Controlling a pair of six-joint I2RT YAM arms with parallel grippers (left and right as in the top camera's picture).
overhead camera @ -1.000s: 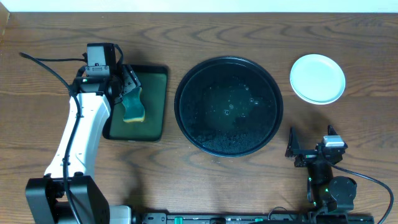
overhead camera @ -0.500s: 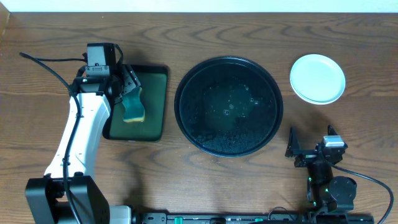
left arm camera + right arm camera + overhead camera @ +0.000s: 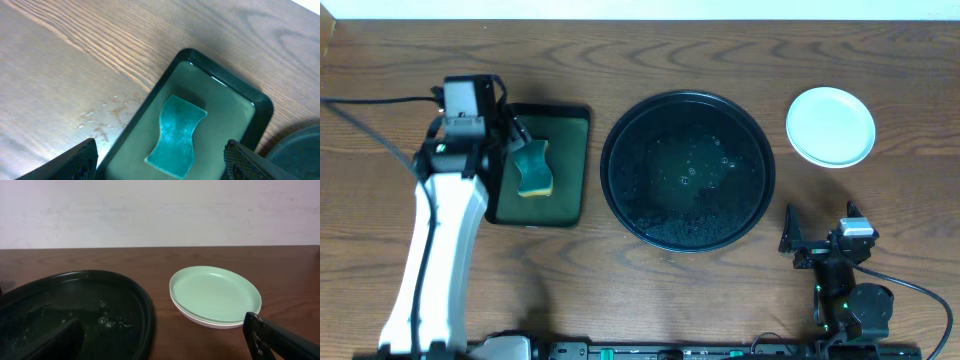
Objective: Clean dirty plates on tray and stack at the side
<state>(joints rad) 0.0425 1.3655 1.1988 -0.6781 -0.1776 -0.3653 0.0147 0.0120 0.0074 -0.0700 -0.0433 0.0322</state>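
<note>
The plates (image 3: 830, 126) sit right of the tray (image 3: 687, 170); left of it, a sponge (image 3: 533, 170) lies in a smaller tray (image 3: 570, 170).

Counter: brown wood-grain counter (image 3: 75, 55), filling the upper left.
Small tray: dark-green rectangular tray with black rim (image 3: 227, 112), rounded corners, lying at a slant on the counter.
Sponge: teal wavy-edged sponge (image 3: 177, 135), flat inside the rectangular tray, near its middle.
Droplets: scattered water droplets (image 3: 102, 117) on the counter, just beside the small tray's left rim.
Left hand: left hand (image 3: 167, 165), black fingertips (image 3: 75, 162) at both lower corners, spread wide, neither touching the sponge.
Large tray: edge of round black tray (image 3: 302, 145), lower right.
</note>
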